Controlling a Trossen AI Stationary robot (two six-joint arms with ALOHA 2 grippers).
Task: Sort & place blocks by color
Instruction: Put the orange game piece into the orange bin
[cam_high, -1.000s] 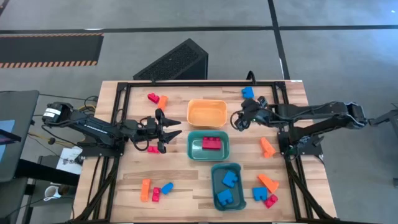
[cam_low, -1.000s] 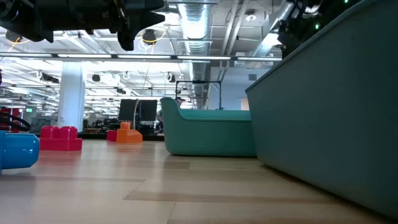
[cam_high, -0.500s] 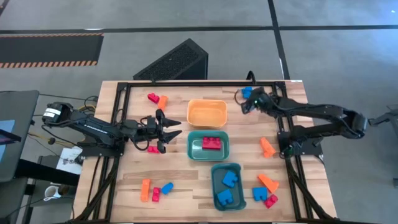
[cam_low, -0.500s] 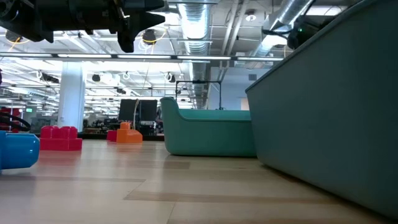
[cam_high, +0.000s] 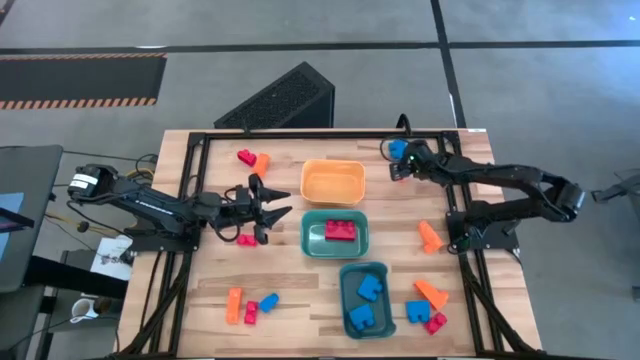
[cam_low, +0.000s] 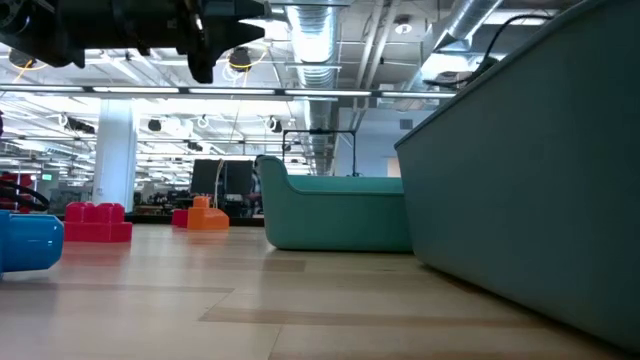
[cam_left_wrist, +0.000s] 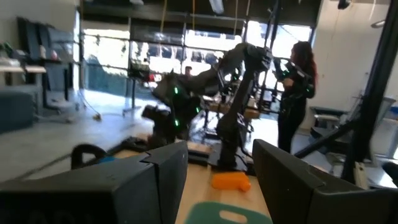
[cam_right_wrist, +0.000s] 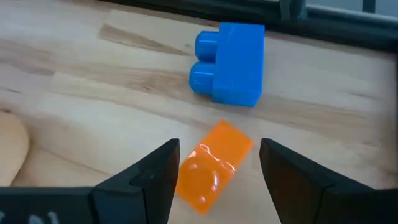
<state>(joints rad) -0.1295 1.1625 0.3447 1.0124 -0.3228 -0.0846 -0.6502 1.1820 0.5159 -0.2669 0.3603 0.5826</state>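
The right claw (cam_right_wrist: 214, 171) hangs spread wide over a small orange block (cam_right_wrist: 213, 163), which lies flat on the counter (cam_high: 290, 300) between its fingers, not yet gripped. A blue block (cam_right_wrist: 231, 63) sits just beyond it, hard against the black frame rail. From above, this claw (cam_high: 402, 166) is at the counter's one-o'clock corner, the arm stretched long and low from its base on the three-o'clock side.

The left claw (cam_high: 275, 208) hovers at nine o'clock of the bins, fingers splayed and empty, with a red-pink block (cam_high: 245, 238) just beneath its wrist.

I judge the sorting to be partly done. The teal bin in the middle (cam_high: 308, 240) holds one red-pink brick (cam_high: 341, 230); the second teal bin (cam_high: 346, 300) at six o'clock holds two blue blocks (cam_high: 364, 303); the orange bin (cam_high: 332, 199) looks empty. Left loose:
- a red-pink and orange pair (cam_high: 253, 159) at eleven o'clock
- an orange, red-pink and blue cluster (cam_high: 250, 305) at seven o'clock
- an orange piece (cam_high: 429, 235) at three o'clock
- an orange, blue and red-pink group (cam_high: 428, 305) at five o'clock
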